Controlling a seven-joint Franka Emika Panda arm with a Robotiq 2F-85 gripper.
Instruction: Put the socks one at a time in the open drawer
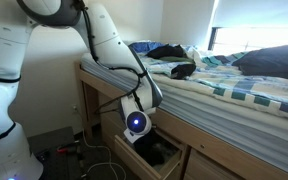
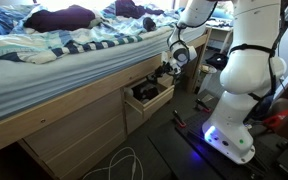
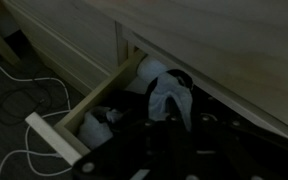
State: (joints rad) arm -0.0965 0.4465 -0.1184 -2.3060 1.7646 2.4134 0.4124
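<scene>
Drawer point(image 3: 56, 138) stands open under the bed frame point(image 3: 214, 50), cables point(image 2: 112, 163) lying beside it.

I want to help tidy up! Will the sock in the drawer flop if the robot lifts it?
Probably floppy: the sock lies crumpled and folded over in the drawer, so it would likely droop when lifted. It looks small and thin, so probably light. Being soft cloth, it should not roll away or break.

Daylight glares from the window point(image 1: 256, 30) in an exterior view; the wrist view is dim and murky.
</scene>
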